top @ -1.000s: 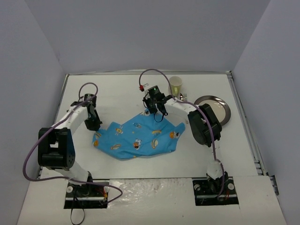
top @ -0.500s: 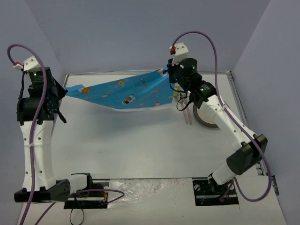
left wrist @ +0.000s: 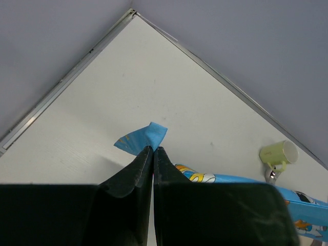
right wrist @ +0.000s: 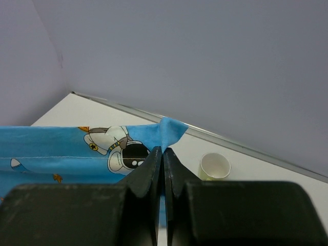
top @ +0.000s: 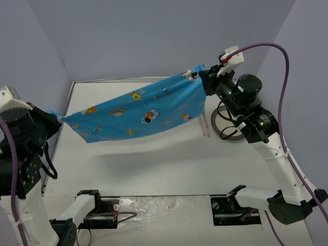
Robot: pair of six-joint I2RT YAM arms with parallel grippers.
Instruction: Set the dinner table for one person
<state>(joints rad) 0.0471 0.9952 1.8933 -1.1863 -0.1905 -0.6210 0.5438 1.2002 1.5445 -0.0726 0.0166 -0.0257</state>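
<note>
Since the left arm is so close to the top camera, its lower part is cut off at the edge and its dark wrist hides most of the left gripper. The left wrist camera shows it better: the two fingers are squeezed together on one corner of the blue cartoon cloth, and a little tip of cloth pokes out past them.

The cloth hangs in the air between the two arms. It is lower on the left, higher on the right, and it sags in the middle. It is up over the back part of the dinner table, the big white top, and does not touch it. Its soft shadow lies on the white.

A pale green cup sits near the back edge. The cloth hides it from the top camera.

Two thin pale sticks lie on the table under the right end of the cloth. They are too small to tell what they are. Just beside them is a round metal plate, half hidden behind the right arm.

The right gripper has its fingers pinched tight on the cloth's other top corner.
</note>
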